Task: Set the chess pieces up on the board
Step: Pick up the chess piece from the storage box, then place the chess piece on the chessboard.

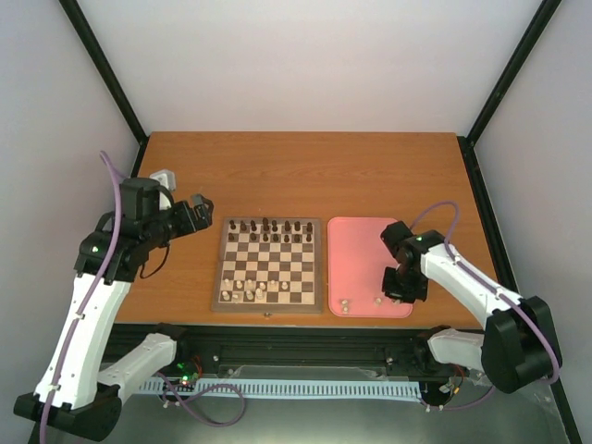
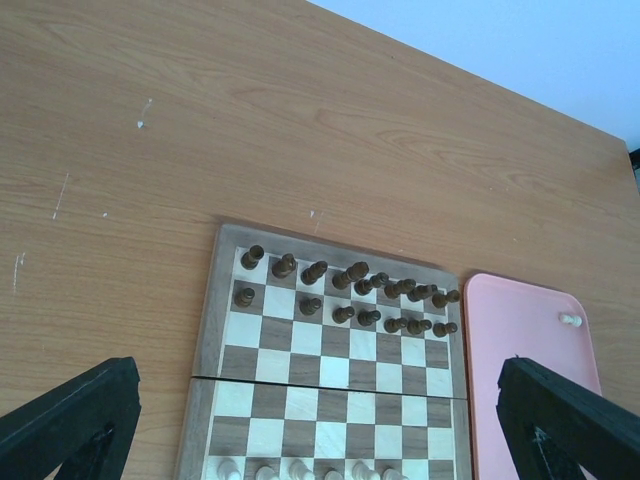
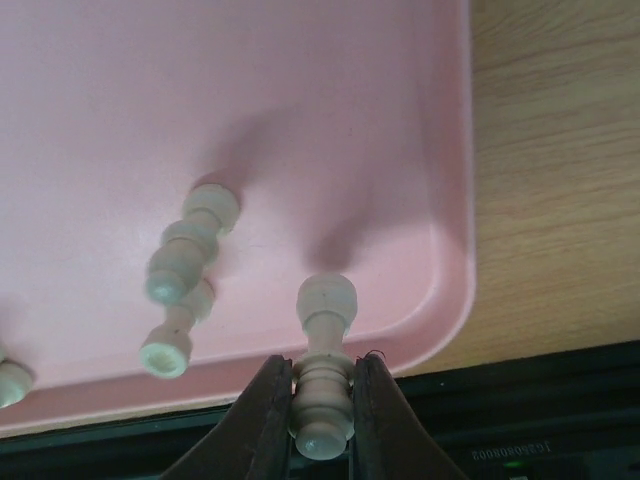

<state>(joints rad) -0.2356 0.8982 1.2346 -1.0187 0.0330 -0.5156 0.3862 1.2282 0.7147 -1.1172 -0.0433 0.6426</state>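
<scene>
The wooden chessboard [image 1: 269, 265] lies mid-table, with dark chessmen along its far rows and several cream-white chess pieces [image 1: 252, 289] on its near rows. It also shows in the left wrist view [image 2: 330, 370]. My right gripper [image 3: 322, 420] is shut on a cream-white piece [image 3: 324, 385] and holds it over the near right corner of the pink tray [image 3: 120, 90]. Two more cream pieces [image 3: 182, 262] lie on the tray beside it. My left gripper [image 1: 199, 215] is open and empty, left of the board's far corner; its fingers [image 2: 70, 420] frame the board.
The pink tray [image 1: 361, 250] sits right of the board, with cream pieces near its front edge [image 1: 345, 303]. The table's near edge and a black rail run just below the tray. The grey block at the far left is part of my left arm.
</scene>
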